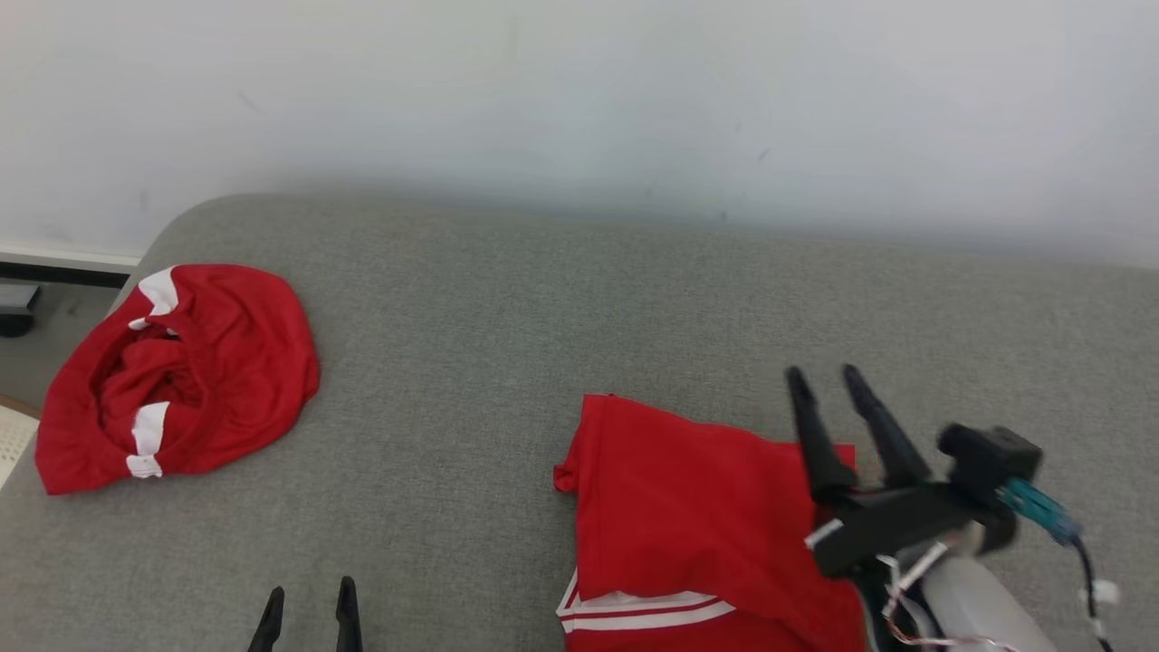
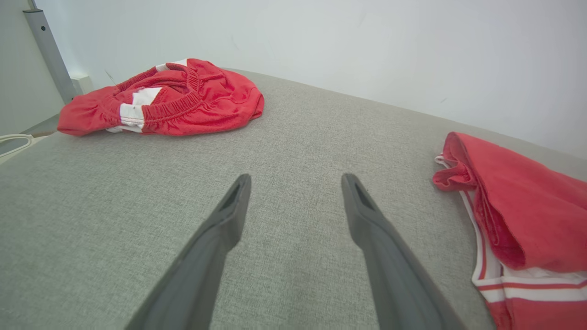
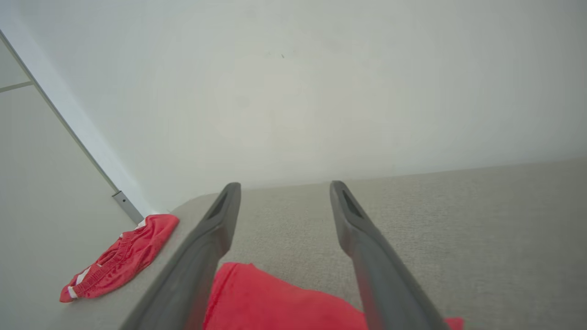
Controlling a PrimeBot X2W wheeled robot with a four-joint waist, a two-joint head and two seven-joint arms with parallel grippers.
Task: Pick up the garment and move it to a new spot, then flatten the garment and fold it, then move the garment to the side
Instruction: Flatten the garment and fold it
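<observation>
A folded red garment (image 1: 688, 516) with white stripes lies on the grey cushion (image 1: 507, 344) at the lower right; in the left wrist view the same garment (image 2: 523, 220) is at the right edge, and the right wrist view has its red cloth (image 3: 275, 302) at the bottom. My right gripper (image 1: 826, 378) hovers over its right edge, jaws open and holding nothing, fingers pointing toward the wall. My left gripper (image 1: 308, 599) is at the bottom edge, open and empty over bare cushion (image 2: 293, 178).
A second, crumpled red garment (image 1: 177, 376) with white patches lies at the cushion's far left, also in the left wrist view (image 2: 165, 98) and right wrist view (image 3: 119, 259). A pale wall (image 1: 579, 100) stands behind the cushion. The cushion's left edge drops to the floor (image 1: 36, 353).
</observation>
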